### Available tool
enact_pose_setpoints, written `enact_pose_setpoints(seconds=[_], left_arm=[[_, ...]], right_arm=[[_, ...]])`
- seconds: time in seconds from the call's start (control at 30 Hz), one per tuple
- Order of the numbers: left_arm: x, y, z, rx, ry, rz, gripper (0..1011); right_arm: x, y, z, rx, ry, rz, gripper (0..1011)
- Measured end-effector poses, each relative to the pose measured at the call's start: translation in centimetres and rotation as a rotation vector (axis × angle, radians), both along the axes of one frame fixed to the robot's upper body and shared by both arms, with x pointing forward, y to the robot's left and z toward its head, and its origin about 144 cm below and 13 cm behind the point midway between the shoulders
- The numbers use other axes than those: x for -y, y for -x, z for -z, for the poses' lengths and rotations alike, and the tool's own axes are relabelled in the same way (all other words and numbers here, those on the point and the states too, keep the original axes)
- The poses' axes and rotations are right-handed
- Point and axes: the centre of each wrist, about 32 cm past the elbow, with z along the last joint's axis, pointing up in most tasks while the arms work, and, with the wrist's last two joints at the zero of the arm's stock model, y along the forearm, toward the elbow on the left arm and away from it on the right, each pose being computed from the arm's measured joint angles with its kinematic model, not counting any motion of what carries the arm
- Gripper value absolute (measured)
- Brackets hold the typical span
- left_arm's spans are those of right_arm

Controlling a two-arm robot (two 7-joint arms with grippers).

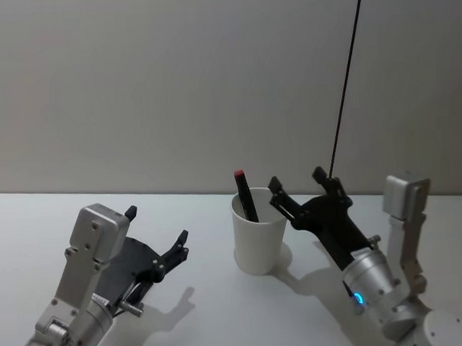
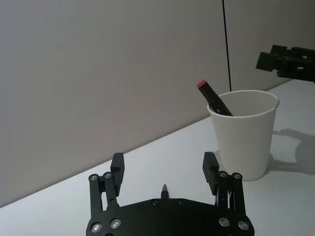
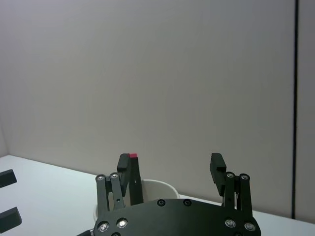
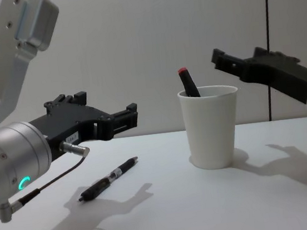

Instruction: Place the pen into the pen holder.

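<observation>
Light: even and fairly bright, coming from overhead.
Shadows: soft grey patches on the white table, beneath the left gripper and right of the pen holder.

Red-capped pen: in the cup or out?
In. The red-capped pen leans inside the pen holder, cap above the rim.

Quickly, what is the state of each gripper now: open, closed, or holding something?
Left gripper: open, holding nothing.
Right gripper: open, holding nothing.
</observation>
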Motion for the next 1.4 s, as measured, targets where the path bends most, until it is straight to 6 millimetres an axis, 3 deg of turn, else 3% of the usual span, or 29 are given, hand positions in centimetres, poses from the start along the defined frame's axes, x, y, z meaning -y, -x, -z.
enact_pose_setpoints(seconds=[0.57,1.4], left_arm=[[0.0,0.0,0.0,0.000,0.000,0.000,1003],[0.0,0.0,0.0,0.000,0.000,0.000,1003]], right_arm=[[1.3,1.9,-0.3,-0.037,-0.009,0.037,1001],[3.2,8.7,-1.2,-0.129,0.163,0.125,1001]])
